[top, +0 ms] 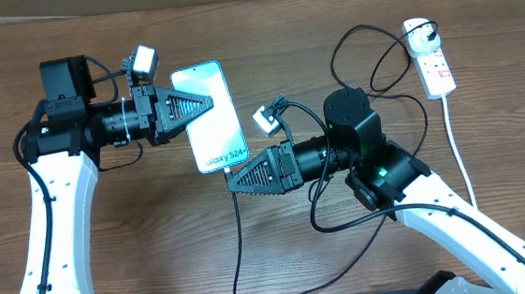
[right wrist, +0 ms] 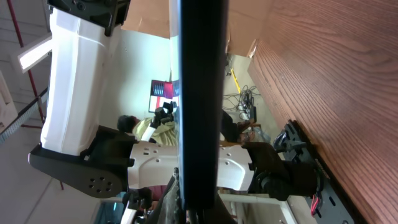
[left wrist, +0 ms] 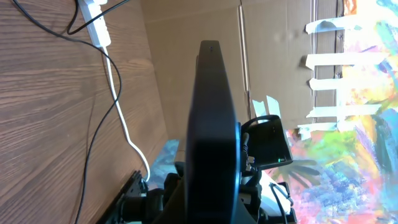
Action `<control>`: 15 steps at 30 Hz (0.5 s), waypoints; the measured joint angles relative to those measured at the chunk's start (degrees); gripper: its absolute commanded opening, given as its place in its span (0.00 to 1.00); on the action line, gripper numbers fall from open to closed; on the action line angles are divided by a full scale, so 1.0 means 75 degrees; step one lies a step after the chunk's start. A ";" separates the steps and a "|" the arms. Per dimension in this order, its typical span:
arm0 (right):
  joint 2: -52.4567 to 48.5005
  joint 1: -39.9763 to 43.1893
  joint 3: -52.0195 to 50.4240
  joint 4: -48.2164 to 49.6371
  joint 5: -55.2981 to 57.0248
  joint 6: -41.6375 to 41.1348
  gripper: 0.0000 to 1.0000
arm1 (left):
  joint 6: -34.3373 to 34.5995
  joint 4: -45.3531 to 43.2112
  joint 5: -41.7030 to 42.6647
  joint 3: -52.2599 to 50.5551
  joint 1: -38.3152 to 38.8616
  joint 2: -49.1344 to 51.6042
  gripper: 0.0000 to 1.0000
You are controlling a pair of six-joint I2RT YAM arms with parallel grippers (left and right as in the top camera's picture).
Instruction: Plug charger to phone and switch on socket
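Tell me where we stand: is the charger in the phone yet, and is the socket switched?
Looks done: the charger's black plug sits in the socket. In hand: the left gripper is shut on the phone, and the right gripper is shut at the phone's lower end, where the cable arrives; whether the connector is seated is hidden. Left: the socket switch, with neither gripper near it.

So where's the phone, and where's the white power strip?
phone (top: 219,132): overhead view, middle of its light screen.
socket (top: 435,66): overhead view, middle of the white strip's body.
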State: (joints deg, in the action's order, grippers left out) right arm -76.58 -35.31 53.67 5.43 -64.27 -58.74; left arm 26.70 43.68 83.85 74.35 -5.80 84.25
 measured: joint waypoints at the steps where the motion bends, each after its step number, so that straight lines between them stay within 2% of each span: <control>1: 0.0000 0.0000 0.0000 0.0006 0.0000 0.0000 0.04 | 0.0000 0.0000 0.0000 0.0000 0.0000 0.0000 0.04; 15: 0.0000 -0.0006 0.0000 0.0076 0.0000 -0.0026 0.04 | 0.0000 0.0000 0.0000 0.0000 0.0000 0.0000 0.04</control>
State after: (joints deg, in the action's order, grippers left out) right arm -76.58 -35.35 53.67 6.00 -64.27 -58.94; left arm 26.70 43.68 83.85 74.35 -5.80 84.25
